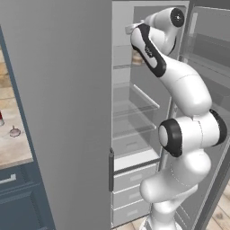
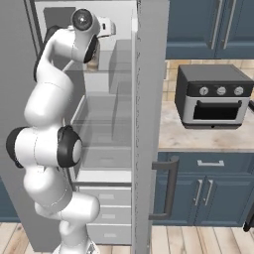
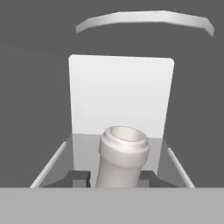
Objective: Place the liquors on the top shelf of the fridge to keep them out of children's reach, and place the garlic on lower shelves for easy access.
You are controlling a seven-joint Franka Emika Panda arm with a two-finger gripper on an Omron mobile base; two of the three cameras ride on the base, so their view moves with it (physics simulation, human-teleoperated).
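Fridge (image 1: 63,90) open, arm reaching high inside toward top shelf (image 1: 122,65). Brownish bottle (image 1: 137,57) partly hidden behind arm there. Lower shelves (image 1: 134,108) bare, white drawers (image 1: 132,179) below. Garlic (image 1: 15,132) on counter (image 1: 13,150) far left.

in the hand view the grey band cuts off the bottle (image 3: 120,157) below its neck, and the claw (image 3: 114,178) shows only as two dark tips (image 3: 78,178) either side of it. in the left base view the arm hides most of the bottle (image 1: 136,57) at the shelf's (image 1: 120,66) front edge. on the desk (image 1: 13,152), the picture's left edge cuts off the red-capped bottle (image 1: 1,118); the garlic (image 1: 15,132) is too small for detail.
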